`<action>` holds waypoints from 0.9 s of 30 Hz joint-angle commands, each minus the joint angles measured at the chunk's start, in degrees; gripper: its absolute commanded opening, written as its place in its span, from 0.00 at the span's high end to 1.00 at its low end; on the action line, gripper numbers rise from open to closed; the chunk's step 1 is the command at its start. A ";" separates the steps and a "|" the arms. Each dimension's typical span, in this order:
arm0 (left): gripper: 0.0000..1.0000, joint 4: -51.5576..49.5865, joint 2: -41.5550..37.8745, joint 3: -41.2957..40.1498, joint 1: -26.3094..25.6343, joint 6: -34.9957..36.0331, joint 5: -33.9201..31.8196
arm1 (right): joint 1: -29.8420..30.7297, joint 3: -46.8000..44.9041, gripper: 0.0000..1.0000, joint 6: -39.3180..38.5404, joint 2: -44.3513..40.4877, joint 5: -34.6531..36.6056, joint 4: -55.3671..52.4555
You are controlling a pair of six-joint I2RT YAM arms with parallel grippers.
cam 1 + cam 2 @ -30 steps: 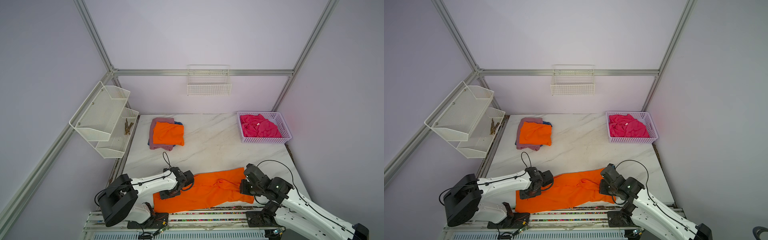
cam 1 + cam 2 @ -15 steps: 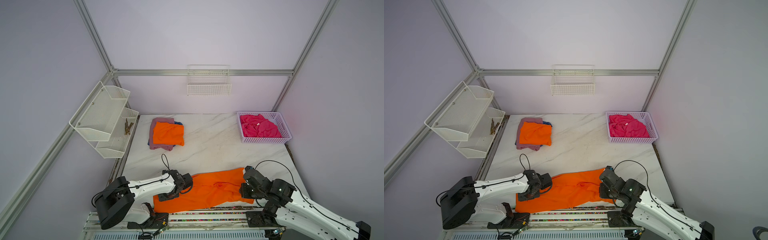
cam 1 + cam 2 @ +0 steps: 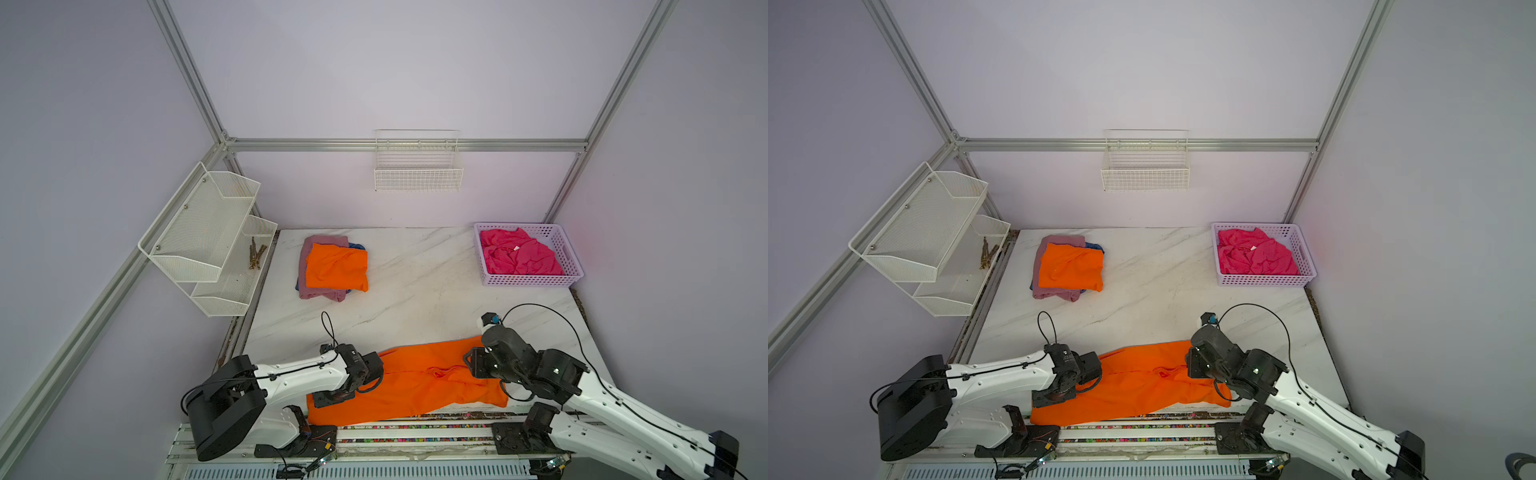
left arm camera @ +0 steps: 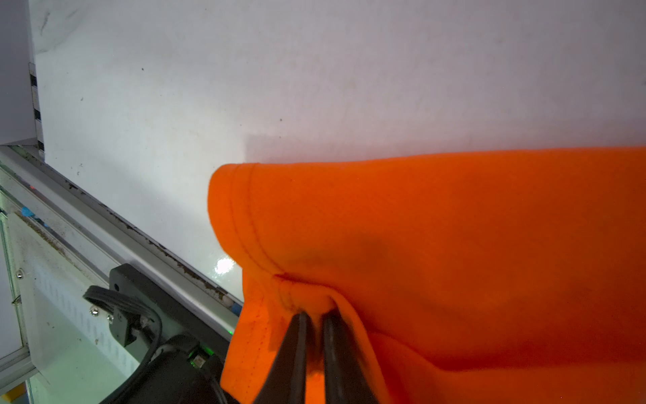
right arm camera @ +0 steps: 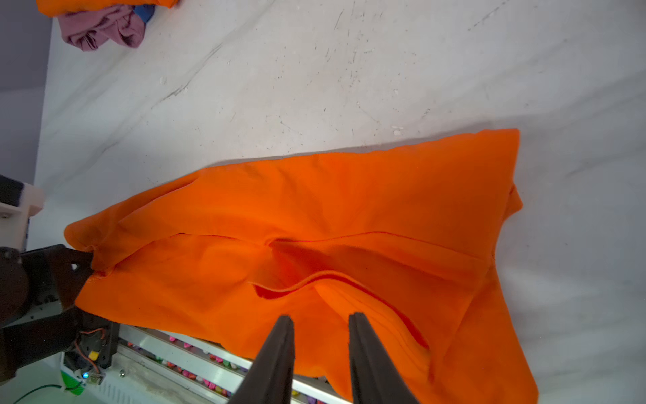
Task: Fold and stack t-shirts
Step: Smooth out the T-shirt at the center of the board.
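The spread orange t-shirt (image 3: 415,390) lies crosswise along the front edge of the bench (image 3: 415,299), doubled over into a long band, about where it lay a second ago. The left hand (image 4: 313,316) still pinches the hem at the shirt's left end, its jaws nearly together with cloth bunched between them. That arm has drawn slightly toward the front rail.

The change is on the other side. The right hand (image 5: 320,318) was down on the shirt's right end a second ago. It has since let go and lifted a little, and its jaws now stand partly apart above the cloth with nothing between them.

At the back left the folded orange t-shirt (image 3: 336,268) tops the stack, over the mauve-pink t-shirt (image 3: 320,245) and the blue t-shirt (image 3: 358,246), all unmoved. The hot pink t-shirt (image 3: 515,257) lies crumpled in the lavender basket (image 3: 528,281) at the back right, as before.
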 commanded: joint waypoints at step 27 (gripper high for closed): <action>0.83 4.55 3.64 3.05 -0.50 1.13 -0.92 | 2.50 6.16 0.53 -15.24 15.53 -11.78 3.25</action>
